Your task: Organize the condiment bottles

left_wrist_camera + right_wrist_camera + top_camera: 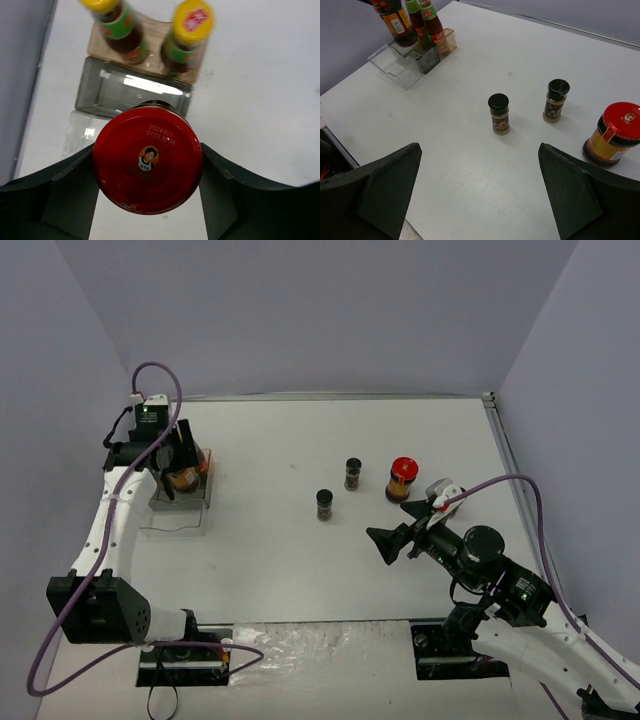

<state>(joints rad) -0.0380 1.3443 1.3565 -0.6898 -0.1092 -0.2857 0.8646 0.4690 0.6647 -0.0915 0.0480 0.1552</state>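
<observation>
My left gripper is shut on a squat red-lidded jar, its fingers pressed to both sides of the lid. The jar hangs over the clear rack at the table's left. Two tall dark-red sauce bottles with yellow caps stand in the rack's back row. In the right wrist view the held jar shows next to them. Two black-capped spice jars and a second red-lidded jar stand upright mid-table. My right gripper is open, short of the spice jars.
The rack sits close to the left wall. Grey walls enclose the table on the left, back and right. The second red-lidded jar stands just right of the right gripper's line of view.
</observation>
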